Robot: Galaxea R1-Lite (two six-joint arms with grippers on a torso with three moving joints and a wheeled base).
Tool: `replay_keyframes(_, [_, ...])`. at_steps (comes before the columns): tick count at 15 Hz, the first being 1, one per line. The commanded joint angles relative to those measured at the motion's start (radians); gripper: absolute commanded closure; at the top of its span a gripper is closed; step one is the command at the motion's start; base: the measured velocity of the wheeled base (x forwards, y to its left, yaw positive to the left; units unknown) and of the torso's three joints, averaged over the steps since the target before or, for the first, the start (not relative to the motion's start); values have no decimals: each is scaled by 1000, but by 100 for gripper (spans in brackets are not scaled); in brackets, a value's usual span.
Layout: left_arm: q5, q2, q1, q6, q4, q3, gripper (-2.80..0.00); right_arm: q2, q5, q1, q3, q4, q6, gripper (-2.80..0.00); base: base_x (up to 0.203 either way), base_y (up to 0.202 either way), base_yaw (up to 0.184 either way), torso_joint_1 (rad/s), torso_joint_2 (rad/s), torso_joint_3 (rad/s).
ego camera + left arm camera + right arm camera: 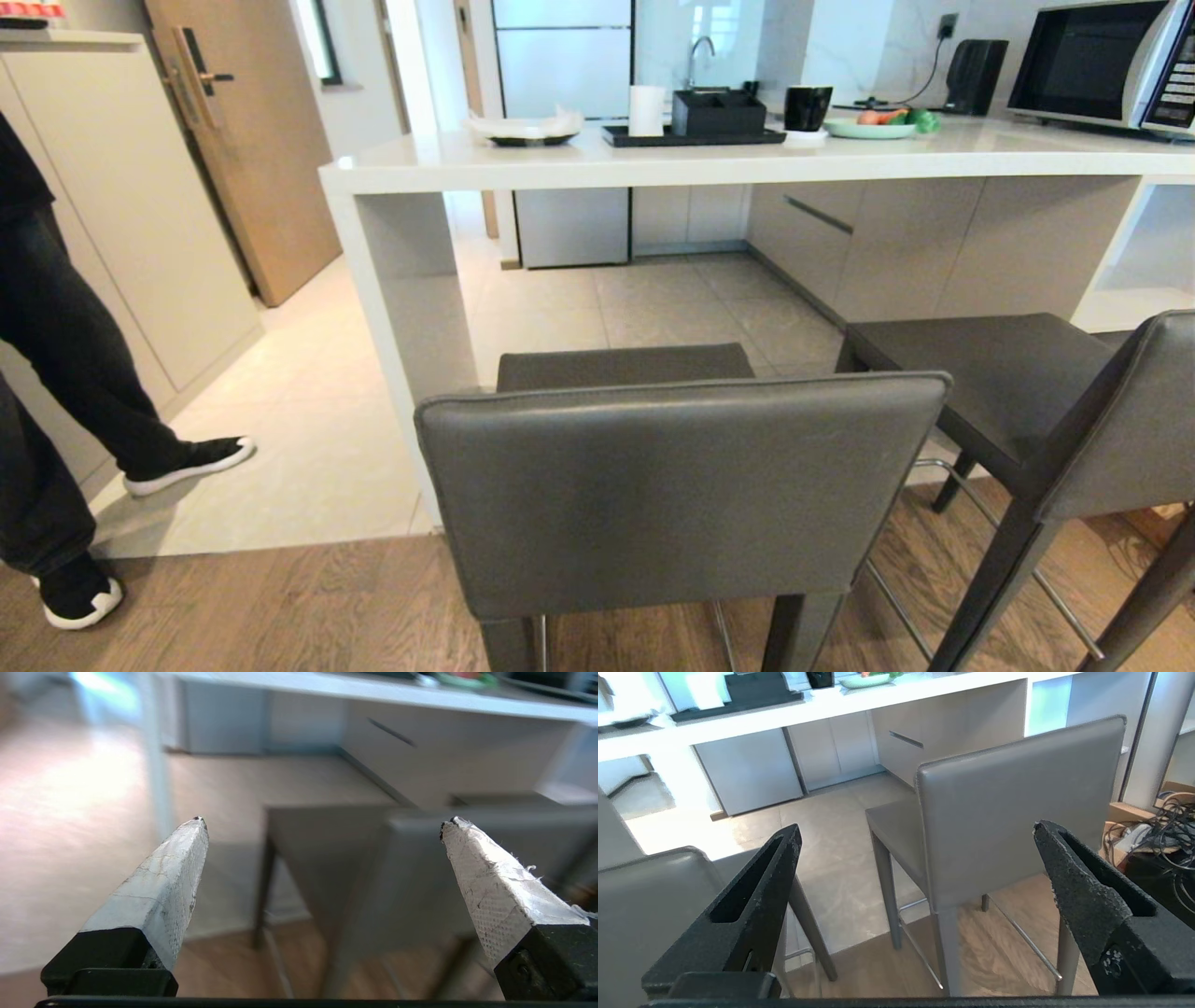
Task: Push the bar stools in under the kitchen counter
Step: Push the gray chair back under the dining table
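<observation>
- Stools: two bar stools stand before the kitchen counter (653, 163). The nearer stool (681, 485) shows its grey leather backrest to the head camera, with its seat reaching toward the counter's end panel. The second stool (1027, 401) stands on the robot's right, turned at an angle, its seat partly below the white slab.
- Left gripper (322, 821): jaws spread wide and holding nothing. Its white-taped fingers (173, 882) point toward the counter; ahead of them, apart from the tips, are a stool's seat and backrest, blurred in this view.
- Right gripper (917, 830): jaws likewise wide apart and empty. Between and beyond its black fingers (756, 891) stands the second stool (1017, 807), its backrest facing the gripper, clear of the tips. The nearer stool's backrest (644, 914) lies just beside the finger on the other side; whether they touch cannot be told.
- Counter top: a black tray (691, 137) carries a dark box and a white roll; a black cup (808, 107), a green plate (868, 129) of vegetables and a microwave (1106, 65) sit further along.
- Floor: wood planks lie under the stools' rear legs, pale tiles under the counter.
- Bystander: a person's legs (65, 373), in dark trousers and black shoes, stand well apart on the robot's left.
</observation>
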Motion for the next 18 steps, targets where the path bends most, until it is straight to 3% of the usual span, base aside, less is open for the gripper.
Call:
replay_keyframes(1, [-9,-26,-91,-3,30,-28,-280,-23,-2,13,-22,37,-2,-280,0,0,0,0,0,0])
replay_keyframes(3, [-12,-100,-262,7,123,-50,-280,-80,-1,13,-12,75,-32,-280,0,0,0,0,0,0])
replay_keyframes(4, [-2,-139,-347,30,235,-71,-280,-100,-2,17,-2,87,-38,-280,0,0,0,0,0,0])
replay_keyframes(5, [47,-167,-397,68,366,-86,-280,-112,-2,25,6,92,-40,-280,0,0,0,0,0,0])
replay_keyframes(7, [246,-185,-406,99,408,-103,-280,-110,-1,26,10,96,-44,-280,0,0,0,0,0,0])
replay_keyframes(12, [391,-194,-284,105,395,-117,-280,-92,-2,23,10,95,-45,-280,0,0,0,0,0,0])
replay_keyframes(14, [345,-220,-178,114,393,-106,-280,-89,0,20,12,94,-47,-280,0,0,0,0,0,0])
replay_keyframes(16, [225,-300,-205,122,384,-47,-280,-98,3,21,30,90,-46,-280,0,0,0,0,0,0])
replay_keyframes(18, [186,-389,-220,135,378,85,-280,-118,3,27,72,89,-46,-280,0,0,0,0,0,0])
